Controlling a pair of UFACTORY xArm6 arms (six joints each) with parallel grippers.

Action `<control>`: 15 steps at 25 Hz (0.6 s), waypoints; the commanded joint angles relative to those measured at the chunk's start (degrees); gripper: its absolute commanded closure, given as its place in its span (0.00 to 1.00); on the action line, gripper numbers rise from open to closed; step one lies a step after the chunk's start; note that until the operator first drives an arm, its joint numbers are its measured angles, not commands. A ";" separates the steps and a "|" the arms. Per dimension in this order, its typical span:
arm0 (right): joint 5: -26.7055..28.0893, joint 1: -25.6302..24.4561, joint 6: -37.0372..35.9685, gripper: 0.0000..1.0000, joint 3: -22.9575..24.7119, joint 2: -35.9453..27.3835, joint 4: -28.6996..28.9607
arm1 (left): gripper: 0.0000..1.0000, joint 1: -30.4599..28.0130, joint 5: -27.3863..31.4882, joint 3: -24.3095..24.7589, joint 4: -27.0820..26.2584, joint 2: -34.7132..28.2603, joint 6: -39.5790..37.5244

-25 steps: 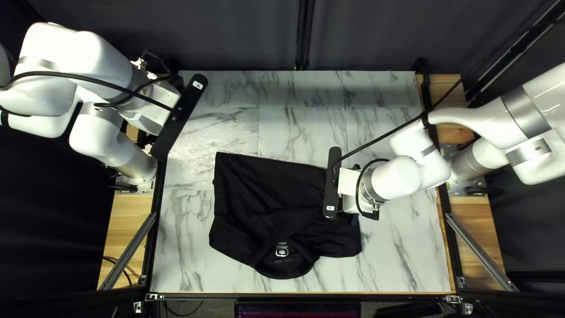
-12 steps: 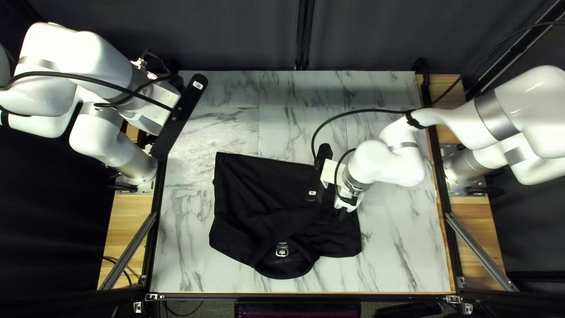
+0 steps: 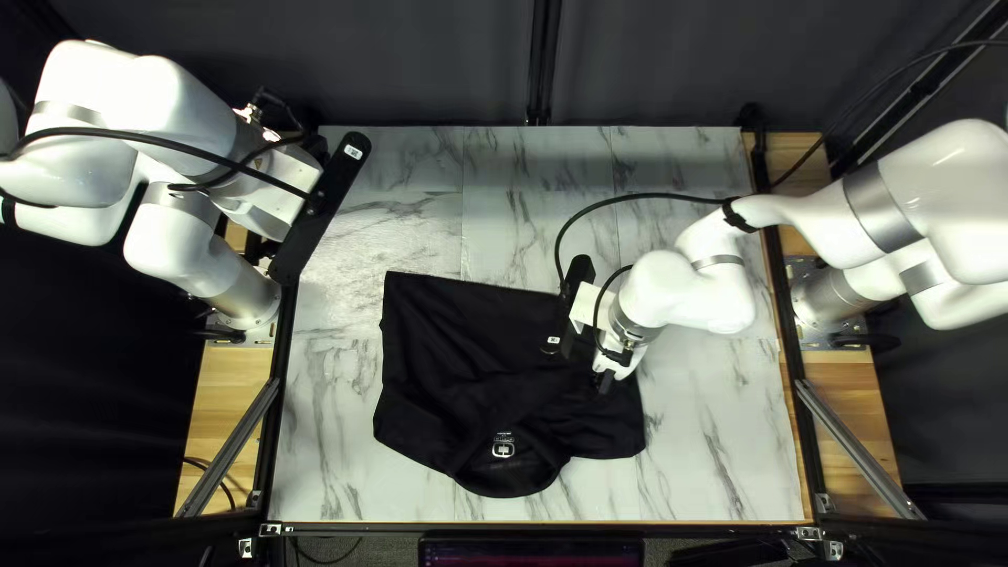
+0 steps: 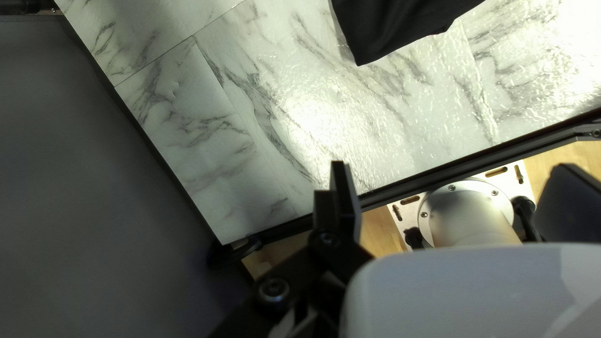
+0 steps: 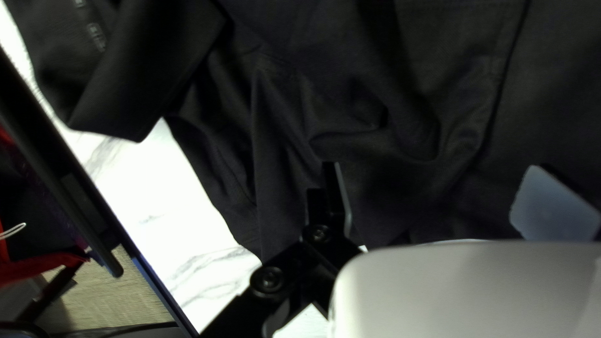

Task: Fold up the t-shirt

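Note:
The black t-shirt [image 3: 473, 357] lies spread and creased on the table, its neckline with a pale label towards the near edge. My right gripper [image 3: 602, 359] is over the shirt's right part. In the right wrist view, the open right gripper [image 5: 432, 181] has dark cloth [image 5: 388, 81] ahead of and beneath its fingers, with loose folds; contact is unclear. My left gripper [image 3: 320, 210] hangs at the table's left edge, away from the shirt. In the left wrist view the left gripper [image 4: 447, 181] stands open, holding nothing; a corner of the shirt [image 4: 394, 25] shows farther ahead.
The marble-patterned table [image 3: 357, 252] shows bare around the shirt, widest towards the far edge. Dark rails [image 3: 278, 368] run along its sides. My right arm and its cable [image 3: 651, 196] reach across the right half. A screen [image 3: 530, 552] sits beyond the near edge.
My right gripper has turned and come down slightly over the shirt, uncovering some cloth on the right. The left arm and the shirt look unmoved.

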 commanded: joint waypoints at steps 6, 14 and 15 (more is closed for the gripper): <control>0.94 -3.15 0.73 0.00 0.71 2.98 7.77 | 0.00 0.00 0.00 0.00 0.00 0.00 0.00; 2.39 -3.30 -4.17 1.00 -2.35 6.21 13.14 | 0.00 0.00 0.00 0.00 0.00 0.00 0.00; 2.44 -3.03 -3.76 1.00 -2.39 6.07 12.94 | 0.00 0.00 0.00 0.00 0.00 0.00 0.00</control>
